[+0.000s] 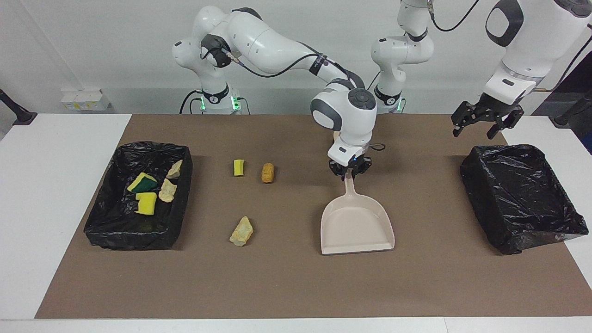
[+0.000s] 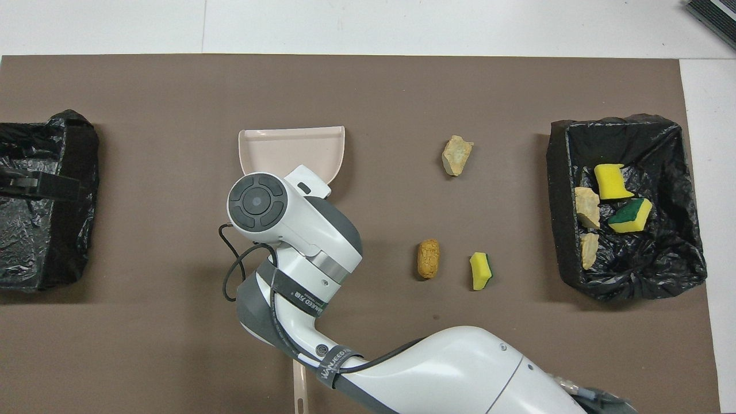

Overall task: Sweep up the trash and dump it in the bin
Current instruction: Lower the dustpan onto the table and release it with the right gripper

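We are seeing the right tool [image 1: 349, 174] gripping the dustpan [image 1: 357, 225] by its handle, pan flat on the brown mat [image 1: 296, 286] covering the white desk [image 1: 41, 208]. Three trash pieces [image 1: 241, 231] are lying loose toward the right arm's end from the dustpan; four are sitting in that end's bin [image 1: 99, 231]. The left tool [image 1: 476, 126] is hanging wide over the other bin [image 1: 518, 203].
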You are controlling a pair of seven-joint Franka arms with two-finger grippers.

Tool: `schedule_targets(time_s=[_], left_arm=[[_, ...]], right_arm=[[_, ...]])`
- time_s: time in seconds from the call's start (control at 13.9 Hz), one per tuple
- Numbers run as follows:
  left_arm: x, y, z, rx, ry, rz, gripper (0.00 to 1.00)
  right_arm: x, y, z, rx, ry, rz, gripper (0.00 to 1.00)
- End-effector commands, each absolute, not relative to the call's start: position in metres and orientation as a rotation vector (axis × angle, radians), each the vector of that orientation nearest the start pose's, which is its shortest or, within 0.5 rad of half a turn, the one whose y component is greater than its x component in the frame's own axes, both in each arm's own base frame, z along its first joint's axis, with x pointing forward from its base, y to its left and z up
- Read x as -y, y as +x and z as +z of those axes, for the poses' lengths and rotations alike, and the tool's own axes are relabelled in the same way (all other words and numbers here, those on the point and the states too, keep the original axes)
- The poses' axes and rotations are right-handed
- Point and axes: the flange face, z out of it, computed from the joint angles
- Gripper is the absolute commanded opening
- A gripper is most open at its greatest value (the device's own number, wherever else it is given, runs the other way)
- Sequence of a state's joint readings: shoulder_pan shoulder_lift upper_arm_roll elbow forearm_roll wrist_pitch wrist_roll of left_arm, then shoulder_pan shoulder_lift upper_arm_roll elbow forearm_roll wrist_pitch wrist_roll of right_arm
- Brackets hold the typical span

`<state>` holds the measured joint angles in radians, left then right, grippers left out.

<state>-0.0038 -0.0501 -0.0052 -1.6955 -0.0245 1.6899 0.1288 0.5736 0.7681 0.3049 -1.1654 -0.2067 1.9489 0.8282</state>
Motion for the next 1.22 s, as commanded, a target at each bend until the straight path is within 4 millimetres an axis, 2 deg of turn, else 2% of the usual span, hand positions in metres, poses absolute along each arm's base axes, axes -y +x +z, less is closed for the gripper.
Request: schedule_targets(time_s=[0.0, 0.14, 0.36, 0.5, 0.57, 0.65, 0.79, 1.01, 1.15], left_arm=[[0.003, 0.543, 0.606, -0.201, -3.141, -0.054, 1.0], [0.003, 0.543, 0.607, -0.201, -3.141, -0.059, 1.0], [0.002, 0.544, 0.61, -0.197, -3.14, -0.054, 1.0], [-0.001, 0.547, 0.616, -0.199, -3.138, -0.063, 1.0], [-0.004, 0.547, 0.619, -0.2, -3.136, -0.039, 1.0], [-0.004, 0.549, 0.618, -0.2, -3.138, -0.013, 1.0], [-0.004, 0.549, 0.62, -0.2, -3.141, -0.015, 1.0], [-0.004, 0.549, 0.619, -0.2, -3.141, -0.013, 1.0], [-0.003, 0.549, 0.619, -0.202, -3.141, -0.01, 1.0]], right_arm=[[-0.533, 0.546, 0.359, 0.012, -3.065, -0.032, 0.55], [-0.527, 0.551, 0.374, -0.005, -3.052, -0.058, 0.64], [-0.509, 0.563, 0.411, -0.035, -3.023, -0.124, 0.73], [-0.469, 0.588, 0.453, -0.123, -2.985, -0.193, 0.85], [-0.45, 0.592, 0.475, -0.159, -2.982, -0.217, 0.96], [-0.429, 0.593, 0.495, -0.19, -2.982, -0.25, 1.0], [-0.393, 0.588, 0.527, -0.221, -2.991, -0.301, 1.0], [-0.378, 0.567, 0.545, -0.203, -3.021, -0.314, 1.0], [-0.357, 0.567, 0.556, -0.192, -3.061, -0.287, 1.0]])
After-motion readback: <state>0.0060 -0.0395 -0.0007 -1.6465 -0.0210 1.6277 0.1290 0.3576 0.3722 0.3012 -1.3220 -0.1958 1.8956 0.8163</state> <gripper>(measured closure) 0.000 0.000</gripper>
